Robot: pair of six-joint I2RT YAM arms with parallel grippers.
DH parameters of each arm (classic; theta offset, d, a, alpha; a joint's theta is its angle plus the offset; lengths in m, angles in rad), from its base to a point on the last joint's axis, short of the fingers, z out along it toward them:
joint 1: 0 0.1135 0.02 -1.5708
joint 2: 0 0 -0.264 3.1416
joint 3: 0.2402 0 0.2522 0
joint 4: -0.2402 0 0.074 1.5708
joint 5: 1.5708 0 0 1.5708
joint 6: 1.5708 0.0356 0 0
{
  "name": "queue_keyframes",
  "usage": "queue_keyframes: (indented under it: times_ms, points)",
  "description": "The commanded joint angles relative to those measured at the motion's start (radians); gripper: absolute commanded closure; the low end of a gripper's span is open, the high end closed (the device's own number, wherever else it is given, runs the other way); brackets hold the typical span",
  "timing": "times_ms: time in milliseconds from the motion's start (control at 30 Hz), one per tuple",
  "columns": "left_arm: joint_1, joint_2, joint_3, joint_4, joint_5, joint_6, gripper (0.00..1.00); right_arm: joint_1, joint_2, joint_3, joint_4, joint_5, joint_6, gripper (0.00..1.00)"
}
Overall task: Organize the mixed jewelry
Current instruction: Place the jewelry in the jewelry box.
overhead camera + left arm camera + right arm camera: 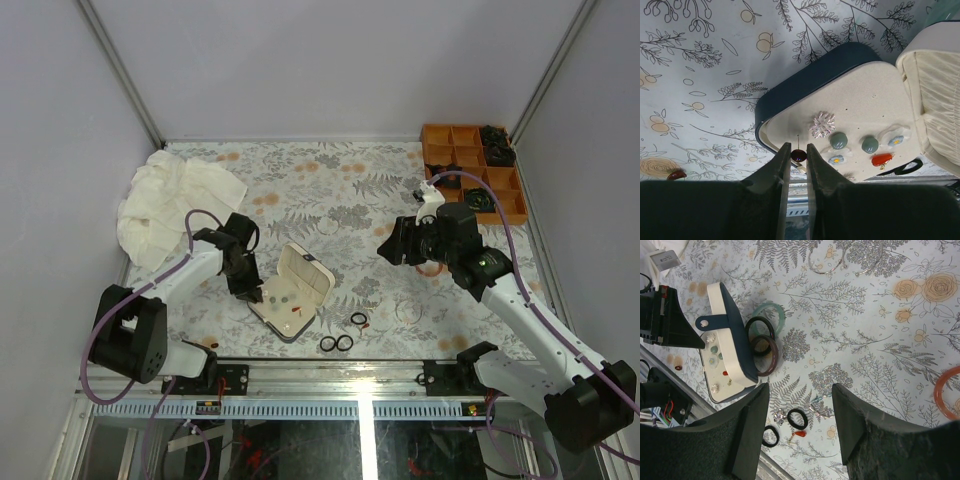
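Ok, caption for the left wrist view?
Left gripper pinches a dark bead earring at the edge of the open case, beside studs lying inside.

Left gripper (798, 146) nearly closed, right gripper (800, 390) partly open

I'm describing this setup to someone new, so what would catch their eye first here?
The open cream-lined jewelry case sits front and centre with small studs dotted inside. The left gripper pinches a dark red bead at its edge. Next come the orange compartment tray in the far right corner and the crumpled white cloth at far left.
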Motion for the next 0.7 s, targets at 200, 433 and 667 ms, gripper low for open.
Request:
queue_keyframes:
  times_ms: [200,433,667]
  points:
    - [-0.003,0.016,0.008,0.017,-0.033,0.009,1.0,0.01,-0.003,0.004,0.05,0.001,-0.012,0.4]
    - [-0.003,0.026,0.009,0.019,-0.034,0.01,1.0,0.012,-0.003,0.003,0.051,-0.001,-0.01,0.4]
    - [-0.003,0.04,0.01,0.021,-0.036,0.009,1.0,0.011,-0.006,0.002,0.049,-0.002,-0.011,0.4]
